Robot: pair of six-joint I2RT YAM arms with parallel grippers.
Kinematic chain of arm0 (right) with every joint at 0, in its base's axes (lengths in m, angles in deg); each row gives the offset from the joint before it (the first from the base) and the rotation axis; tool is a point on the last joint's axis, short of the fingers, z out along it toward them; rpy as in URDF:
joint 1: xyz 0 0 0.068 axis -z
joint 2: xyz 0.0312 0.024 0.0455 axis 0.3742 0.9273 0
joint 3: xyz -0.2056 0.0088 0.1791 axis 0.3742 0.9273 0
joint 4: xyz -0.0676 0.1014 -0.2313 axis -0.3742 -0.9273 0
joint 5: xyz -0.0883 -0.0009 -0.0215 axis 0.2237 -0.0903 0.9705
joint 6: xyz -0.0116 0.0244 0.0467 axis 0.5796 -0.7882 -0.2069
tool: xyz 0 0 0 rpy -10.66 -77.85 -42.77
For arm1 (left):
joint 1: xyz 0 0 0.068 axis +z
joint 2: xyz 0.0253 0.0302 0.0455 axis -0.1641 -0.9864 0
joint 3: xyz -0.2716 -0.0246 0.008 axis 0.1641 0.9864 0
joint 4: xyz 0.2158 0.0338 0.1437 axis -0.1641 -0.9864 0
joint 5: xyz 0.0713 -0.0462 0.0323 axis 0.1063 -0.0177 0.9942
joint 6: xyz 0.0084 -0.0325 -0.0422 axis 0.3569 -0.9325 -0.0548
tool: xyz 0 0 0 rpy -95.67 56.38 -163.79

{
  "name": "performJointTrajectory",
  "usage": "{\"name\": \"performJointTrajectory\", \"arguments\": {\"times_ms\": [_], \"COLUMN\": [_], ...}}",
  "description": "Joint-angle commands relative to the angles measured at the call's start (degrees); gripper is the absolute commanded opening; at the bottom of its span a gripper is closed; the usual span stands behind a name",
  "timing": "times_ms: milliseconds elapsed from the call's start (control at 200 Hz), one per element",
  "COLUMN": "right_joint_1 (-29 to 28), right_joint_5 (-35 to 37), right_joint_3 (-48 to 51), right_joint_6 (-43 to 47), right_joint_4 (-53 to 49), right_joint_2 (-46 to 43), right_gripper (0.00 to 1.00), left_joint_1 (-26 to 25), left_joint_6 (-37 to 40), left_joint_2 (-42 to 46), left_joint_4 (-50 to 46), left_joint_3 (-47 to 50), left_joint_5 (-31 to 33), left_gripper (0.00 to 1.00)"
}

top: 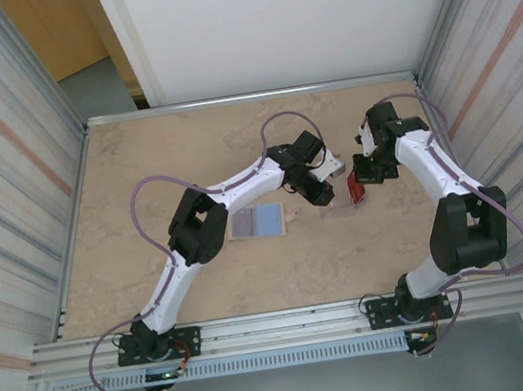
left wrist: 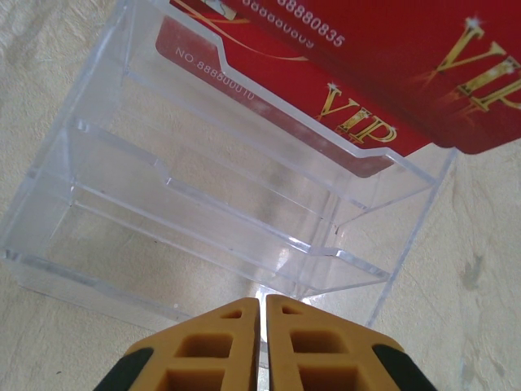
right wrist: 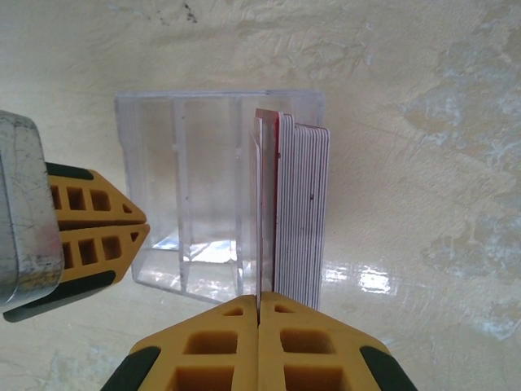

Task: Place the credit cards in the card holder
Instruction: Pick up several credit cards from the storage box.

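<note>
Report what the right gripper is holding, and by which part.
A red card, pinched by its upper edge in the right gripper, hanging over the holder.

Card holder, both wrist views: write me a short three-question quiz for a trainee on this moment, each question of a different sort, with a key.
1. True or false: the left pincer is shut with nothing between its fingertips.
2. Multiple choice: the stack of credit cards stands in the card holder in A) the end slot farthest from the left pincer, B) the middle slot, C) the slot nearest the left pincer.
3. Short answer: what gold word is printed on the credit card that the right pincer holds?
Key: 1 false; 2 A; 3 VIP.
</note>
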Motion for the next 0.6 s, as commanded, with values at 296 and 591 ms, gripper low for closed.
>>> {"name": "performJointTrajectory", "arguments": {"times_ms": [296, 591], "right_joint_1": [4.61, 6.38], "right_joint_5": [-12.62, -36.43], "right_joint_3": [-2.52, 0.70], "right_joint_6": [-0.59, -6.00], "right_joint_4": [-1.54, 13.40], "right_joint_2": [-7.20, -16.27], "right_gripper": [0.00, 0.00], "left_joint_1": [2.30, 10.63], "left_joint_6": [0.22, 1.62], "left_joint_2": [4.54, 22.75], "left_joint_4": [-7.60, -6.97], "left_joint_3": [-1.77, 4.63], "left_joint_5": [-1.09, -6.45], "left_gripper": [0.21, 0.53]}}
